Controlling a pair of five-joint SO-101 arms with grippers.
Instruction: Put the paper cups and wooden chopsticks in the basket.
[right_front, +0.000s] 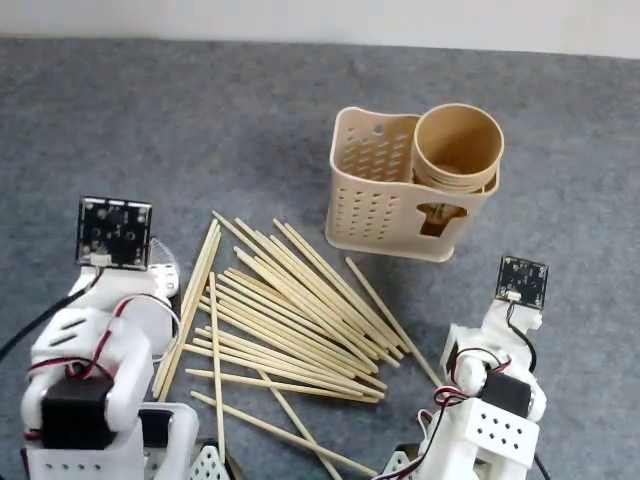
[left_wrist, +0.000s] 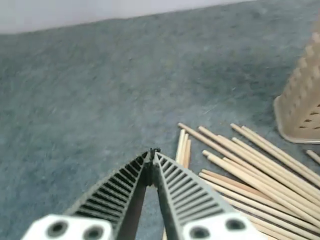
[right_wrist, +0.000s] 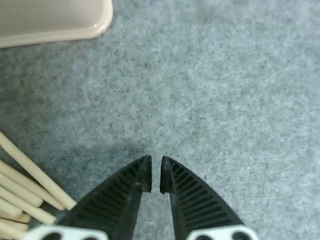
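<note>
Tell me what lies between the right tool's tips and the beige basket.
In the right wrist view, the stretch between the right tool and the beige plastic basket is bare grey carpet.

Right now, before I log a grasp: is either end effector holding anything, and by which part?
Nothing is held. The left end effector and the right end effector are both empty.

2 white arms (right_front: 90, 350) with red-black cables (right_front: 75, 368), black motors (right_front: 70, 410), ribbed dark end effectors (right_wrist: 155, 175).
</note>
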